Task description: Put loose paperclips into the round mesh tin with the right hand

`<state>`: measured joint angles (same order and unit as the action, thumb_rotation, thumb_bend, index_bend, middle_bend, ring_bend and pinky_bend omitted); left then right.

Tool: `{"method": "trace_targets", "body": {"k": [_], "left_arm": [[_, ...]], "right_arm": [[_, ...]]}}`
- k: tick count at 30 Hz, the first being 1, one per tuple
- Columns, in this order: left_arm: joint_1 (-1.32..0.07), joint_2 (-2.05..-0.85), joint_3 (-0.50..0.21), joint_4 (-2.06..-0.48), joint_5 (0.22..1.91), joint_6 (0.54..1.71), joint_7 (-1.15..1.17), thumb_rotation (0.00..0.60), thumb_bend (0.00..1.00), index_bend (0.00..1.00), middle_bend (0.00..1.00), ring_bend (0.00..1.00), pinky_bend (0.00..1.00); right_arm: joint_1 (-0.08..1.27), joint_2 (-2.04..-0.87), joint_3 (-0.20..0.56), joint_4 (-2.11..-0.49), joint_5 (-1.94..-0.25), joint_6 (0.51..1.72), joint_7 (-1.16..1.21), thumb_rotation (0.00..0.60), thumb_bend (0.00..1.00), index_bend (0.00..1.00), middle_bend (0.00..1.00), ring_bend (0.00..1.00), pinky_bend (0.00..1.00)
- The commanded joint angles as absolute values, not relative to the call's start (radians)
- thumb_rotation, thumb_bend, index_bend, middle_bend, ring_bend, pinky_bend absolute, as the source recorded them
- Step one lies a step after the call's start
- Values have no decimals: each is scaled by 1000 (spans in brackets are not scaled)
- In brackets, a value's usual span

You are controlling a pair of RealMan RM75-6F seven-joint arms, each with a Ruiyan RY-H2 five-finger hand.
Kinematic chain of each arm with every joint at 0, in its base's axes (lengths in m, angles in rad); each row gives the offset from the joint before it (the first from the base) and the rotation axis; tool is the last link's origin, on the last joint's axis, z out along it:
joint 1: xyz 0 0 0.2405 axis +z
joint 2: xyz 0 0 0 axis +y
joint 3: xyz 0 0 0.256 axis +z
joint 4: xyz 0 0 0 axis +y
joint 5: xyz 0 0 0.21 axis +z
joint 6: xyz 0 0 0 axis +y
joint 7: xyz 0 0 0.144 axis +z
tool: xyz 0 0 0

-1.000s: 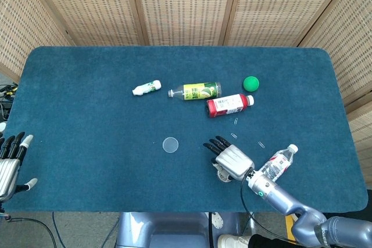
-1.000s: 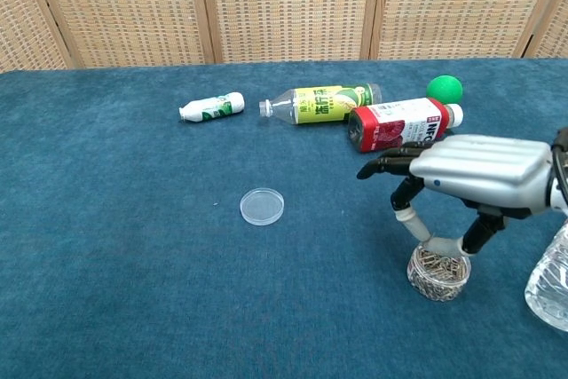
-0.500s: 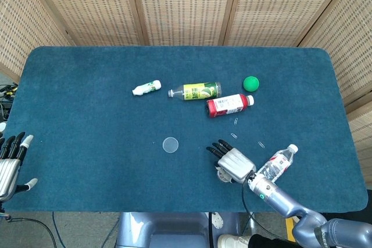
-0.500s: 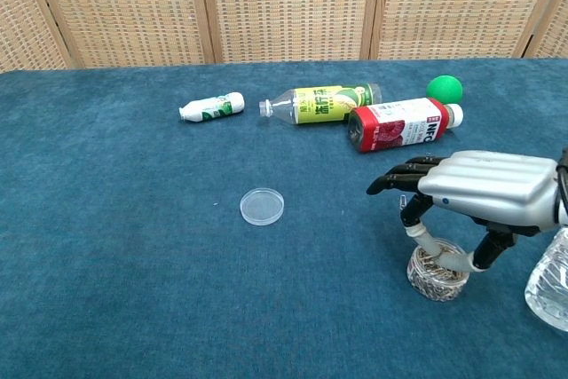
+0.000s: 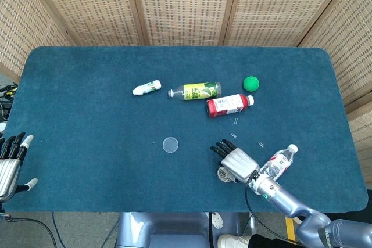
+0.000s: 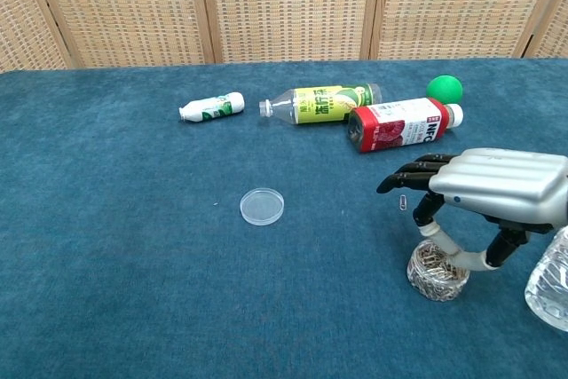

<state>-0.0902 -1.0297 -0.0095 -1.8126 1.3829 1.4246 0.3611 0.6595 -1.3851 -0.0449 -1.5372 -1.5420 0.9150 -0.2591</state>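
I have the right robot hand [image 6: 497, 188] hovering palm-down right over the round mesh tin [image 6: 437, 273], which sits on the bench [image 5: 87, 97] near its front edge, just beside a clear water bottle [image 5: 278, 162]. The other fingers are stretched forward, the index finger and thumb hooked down together near the tin's rim; I see nothing pinched in them, so I judge it empty. The tin already holds a heap of paperclips, so part of the job looks done. Loose paperclips [image 5: 234, 136] are left on the bench: I can make out three in the head view, between the tin and the red-labelled bottle [image 5: 229, 104], apart from one another. Those are what I have to fetch. My left robot hand [image 5: 10, 158] rests open at the bench's far left edge, holding nothing.
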Motion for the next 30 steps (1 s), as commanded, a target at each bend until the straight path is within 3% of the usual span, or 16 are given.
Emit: {"method": "trace_targets", "body": {"k": [1,16,23,30], "left_arm": [[-90,-1030,-9,-1813,1383,1424,361,600,53,0,0,0,0],[-90,-1029,-9,-1813,1383,1424,358,600,53,0,0,0,0],[-90,-1026,-10,-1814,1384,1426,353,600,54,0,0,0,0],[-90,-1025,-12,-1813,1381,1426,352,600,53,0,0,0,0]], "right_arm": [[659,-1381,-45,-1539,-1543,916,-257,600,255,590,67,0,0],[658,-1368,-28,-1557,-1549,936,-250,600,254,580,67,0,0],[673,-1356,38,-1554,-1497,947,-232,600,255,580,67,0,0],[724,-1408,107,-1460,-1358,858,-266,600,259,575,67,0,0]]}}
